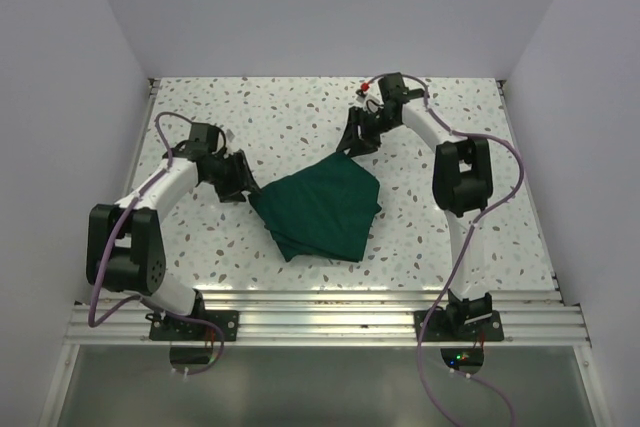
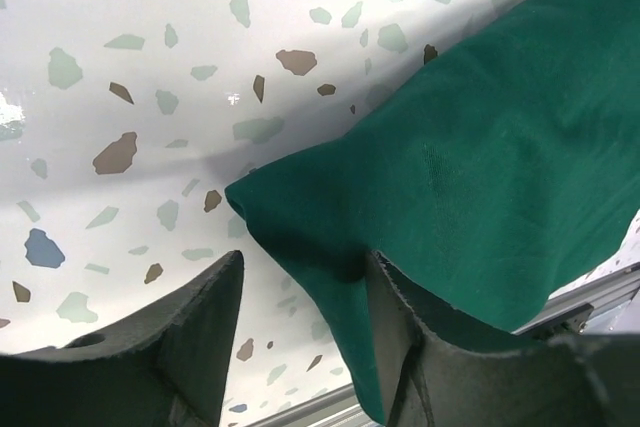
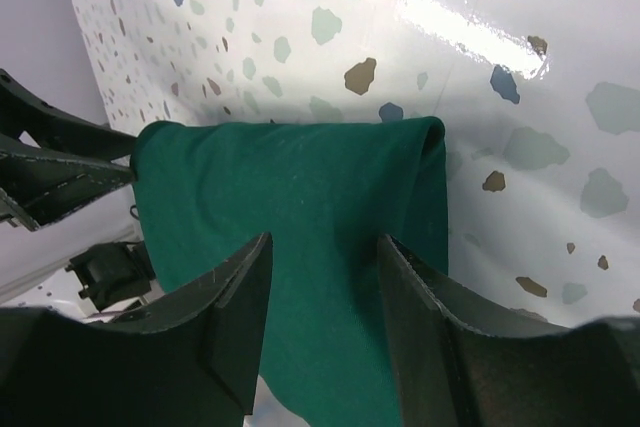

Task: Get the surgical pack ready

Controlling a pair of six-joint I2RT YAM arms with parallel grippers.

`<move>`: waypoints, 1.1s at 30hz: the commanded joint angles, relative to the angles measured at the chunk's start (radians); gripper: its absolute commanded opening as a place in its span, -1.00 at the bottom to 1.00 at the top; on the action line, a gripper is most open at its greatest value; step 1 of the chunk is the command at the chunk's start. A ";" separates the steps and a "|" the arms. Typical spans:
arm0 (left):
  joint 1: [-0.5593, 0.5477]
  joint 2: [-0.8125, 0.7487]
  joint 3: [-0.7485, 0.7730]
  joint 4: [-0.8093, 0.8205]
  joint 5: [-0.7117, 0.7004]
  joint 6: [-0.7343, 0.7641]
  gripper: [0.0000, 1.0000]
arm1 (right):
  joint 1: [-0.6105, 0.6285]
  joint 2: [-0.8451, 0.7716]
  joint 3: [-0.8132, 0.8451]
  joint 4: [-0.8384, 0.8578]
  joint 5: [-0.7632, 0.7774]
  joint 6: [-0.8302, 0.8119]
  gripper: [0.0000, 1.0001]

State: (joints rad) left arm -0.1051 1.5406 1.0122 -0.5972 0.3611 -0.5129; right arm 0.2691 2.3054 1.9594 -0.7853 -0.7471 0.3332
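While the folded green cloth [image 1: 322, 205] lies on the speckled table [image 1: 480, 237], the left gripper [image 2: 300, 297] and right gripper [image 3: 322, 277] each stand apart-fingered at one of its corners.

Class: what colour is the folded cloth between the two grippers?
Dark green cloth, clearest in the top external view.

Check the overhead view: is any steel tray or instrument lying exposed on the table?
No: only the folded green cloth lies on the speckled table, between the two grippers.

Speckled terrazzo table [image 1: 300, 117] — white walls [image 1: 330, 7], aluminium rail [image 1: 320, 319].
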 commanded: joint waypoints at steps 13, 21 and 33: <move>0.005 0.044 0.017 0.042 0.036 0.005 -1.00 | 0.016 0.048 0.065 -0.075 0.048 -0.051 -0.69; 0.008 -0.014 -0.044 0.011 -0.080 0.011 -1.00 | -0.011 0.022 0.058 -0.006 0.180 0.030 -1.00; -0.042 -0.281 0.038 -0.170 -0.206 0.094 0.56 | -0.013 -0.142 0.080 -0.245 0.343 0.018 0.97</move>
State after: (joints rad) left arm -0.1127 1.3540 0.9852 -0.7021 0.2096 -0.4660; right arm 0.2607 2.3116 2.0464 -0.9096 -0.5179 0.3489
